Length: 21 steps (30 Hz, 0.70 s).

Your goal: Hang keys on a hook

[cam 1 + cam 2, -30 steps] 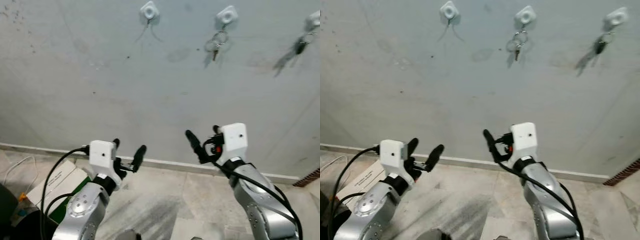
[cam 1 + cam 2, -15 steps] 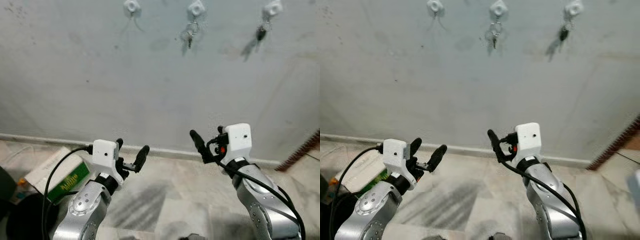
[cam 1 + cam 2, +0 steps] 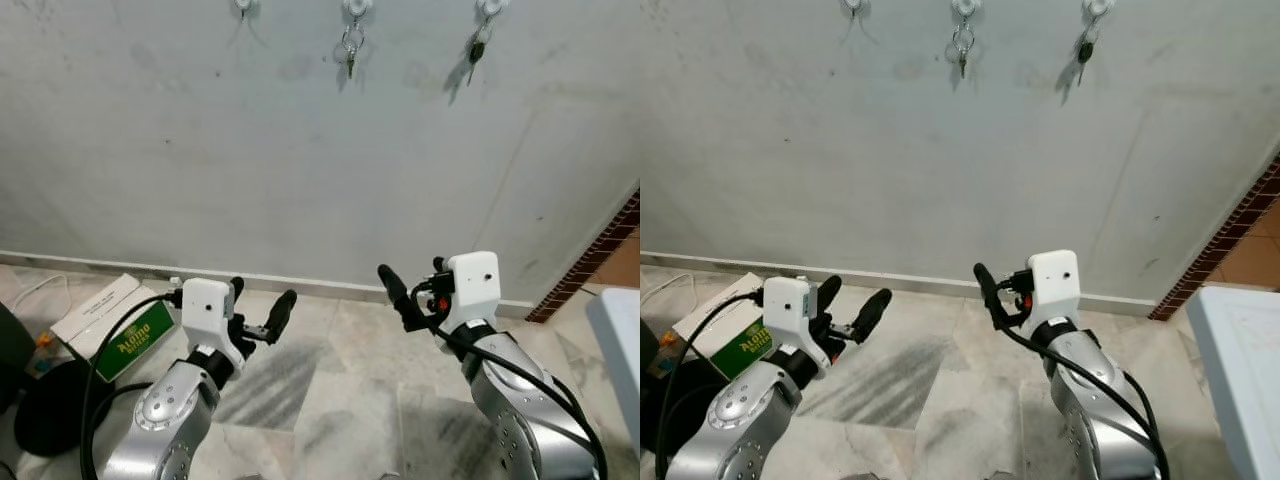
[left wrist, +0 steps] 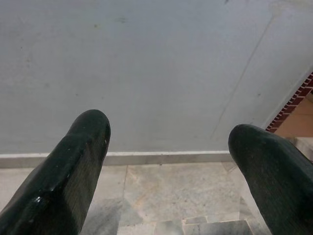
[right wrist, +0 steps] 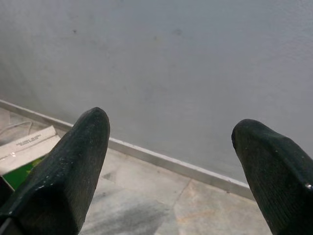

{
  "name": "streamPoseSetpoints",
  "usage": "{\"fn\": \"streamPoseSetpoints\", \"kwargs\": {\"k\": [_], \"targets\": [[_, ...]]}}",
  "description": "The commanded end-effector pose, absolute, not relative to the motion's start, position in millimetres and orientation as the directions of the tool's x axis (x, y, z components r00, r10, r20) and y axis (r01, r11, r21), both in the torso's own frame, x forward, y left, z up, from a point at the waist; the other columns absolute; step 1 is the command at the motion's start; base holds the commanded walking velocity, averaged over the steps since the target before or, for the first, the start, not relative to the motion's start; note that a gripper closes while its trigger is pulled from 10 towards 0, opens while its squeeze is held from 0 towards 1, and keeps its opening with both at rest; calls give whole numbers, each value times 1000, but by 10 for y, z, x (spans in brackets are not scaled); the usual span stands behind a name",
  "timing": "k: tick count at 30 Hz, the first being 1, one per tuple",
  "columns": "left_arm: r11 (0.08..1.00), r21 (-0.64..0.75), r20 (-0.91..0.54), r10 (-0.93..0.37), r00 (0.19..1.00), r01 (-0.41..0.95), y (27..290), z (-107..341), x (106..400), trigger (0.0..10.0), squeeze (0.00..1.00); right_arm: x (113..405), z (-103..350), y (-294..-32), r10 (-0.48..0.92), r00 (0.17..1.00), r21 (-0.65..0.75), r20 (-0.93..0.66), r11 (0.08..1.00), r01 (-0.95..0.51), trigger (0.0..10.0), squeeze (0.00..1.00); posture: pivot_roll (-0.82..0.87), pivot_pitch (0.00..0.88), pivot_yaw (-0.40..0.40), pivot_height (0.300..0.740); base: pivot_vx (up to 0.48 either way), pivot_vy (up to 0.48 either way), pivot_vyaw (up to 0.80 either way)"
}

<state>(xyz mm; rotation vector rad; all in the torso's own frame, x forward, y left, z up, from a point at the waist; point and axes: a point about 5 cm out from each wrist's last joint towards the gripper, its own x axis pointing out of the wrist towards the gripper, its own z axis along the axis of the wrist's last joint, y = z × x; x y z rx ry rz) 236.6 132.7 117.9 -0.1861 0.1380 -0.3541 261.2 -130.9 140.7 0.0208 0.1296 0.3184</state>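
While both the left gripper [image 3: 257, 312] and right gripper [image 3: 412, 288] hold their fingers spread and empty, silver keys [image 3: 350, 50] on a ring dangle from a white hook [image 3: 355, 8] far above them.

Matt grey plastered wall [image 3: 300, 160] with faint stains, shiny metal keys [image 3: 350, 48], white plastic hooks [image 3: 356, 7], smooth veined stone floor [image 3: 940, 400], printed cardboard box [image 3: 115, 325], brushed silver metal arms [image 3: 165, 420]

A green-and-white box [image 3: 112, 324] lies on the grey tiled floor [image 3: 340, 390] beside the wall's skirting
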Motion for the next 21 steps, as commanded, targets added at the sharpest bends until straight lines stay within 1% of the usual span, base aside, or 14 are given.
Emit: {"fn": "streamPoseSetpoints", "kwargs": {"k": [1, 3, 7, 21], "targets": [[925, -205, -111, -347, 931, 320, 1347, 1170, 2379, 10000, 0, 2629, 1461, -1295, 313, 944, 38, -109, 950, -311, 10000, 0, -14, 122, 31, 740, 0, 0, 0], [925, -206, -108, -347, 932, 320, 1341, 1182, 2390, 10000, 0, 2634, 1464, -1287, 312, 943, 37, -113, 950, -310, 10000, 0, -14, 122, 31, 740, 0, 0, -222], [925, -205, -108, -345, 932, 319, 1349, 1184, 2395, 10000, 0, 2633, 1455, -1294, 308, 944, 38, -118, 951, -306, 10000, 0, -14, 122, 31, 740, 0, 292, -778], [924, -199, -113, -353, 929, 327, 1344, 1184, 2403, 10000, 0, 2637, 1440, -1296, 297, 946, 40, -127, 955, -294, 10000, 0, -13, 127, 37, 740, 0, 464, -755]]}}
